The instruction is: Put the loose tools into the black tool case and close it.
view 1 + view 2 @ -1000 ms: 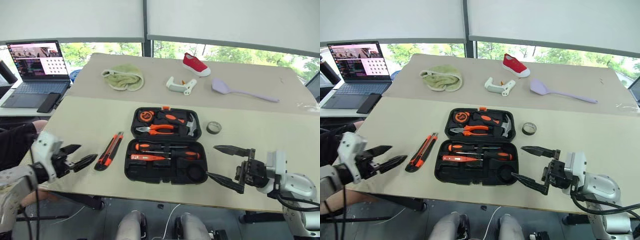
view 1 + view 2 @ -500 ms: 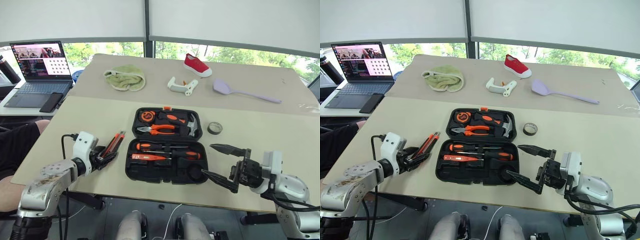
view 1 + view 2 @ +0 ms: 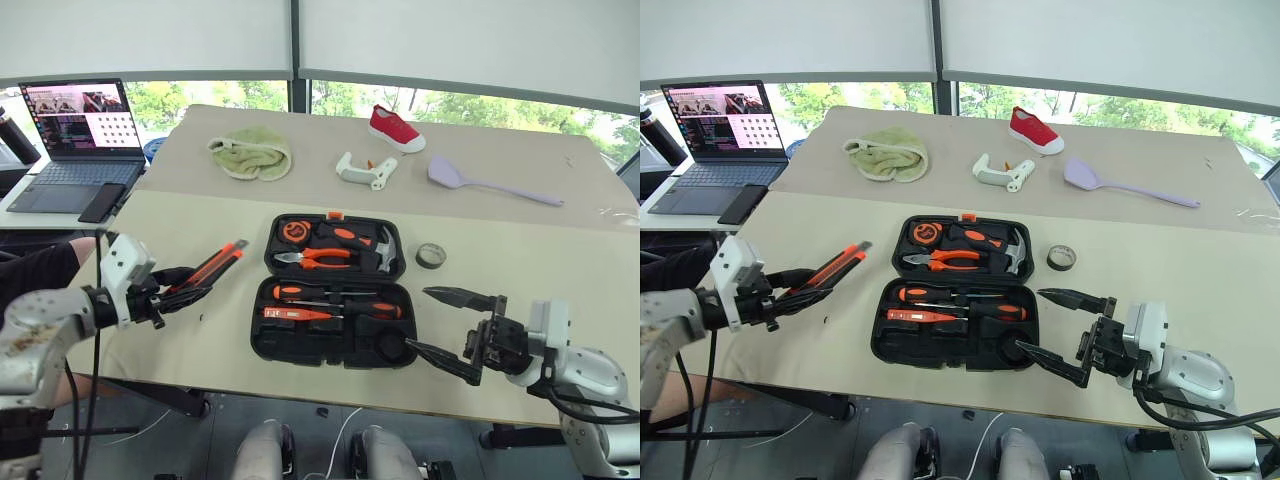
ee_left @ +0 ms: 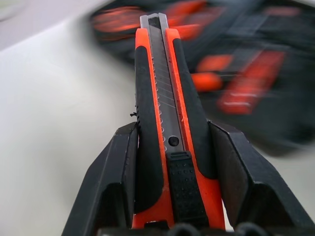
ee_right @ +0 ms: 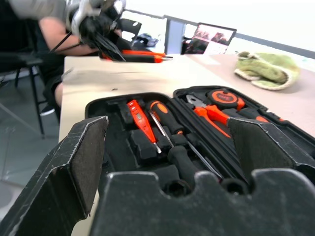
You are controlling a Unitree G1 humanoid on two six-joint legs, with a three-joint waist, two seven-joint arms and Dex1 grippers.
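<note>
Above the beige table (image 3: 520, 265), left tool (image 3: 193, 289) clamps the utility knife (image 3: 212, 265); right tool (image 3: 447, 326) gapes wide.

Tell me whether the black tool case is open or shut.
Open. The black tool case lies flat with both halves spread, pliers and screwdrivers showing in its recesses.

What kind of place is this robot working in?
Probably an office or lab set up for testing. An open laptop sits on a side desk, roller blinds cover big windows with trees outside, and unrelated props like a red shoe lie on the table.
</note>
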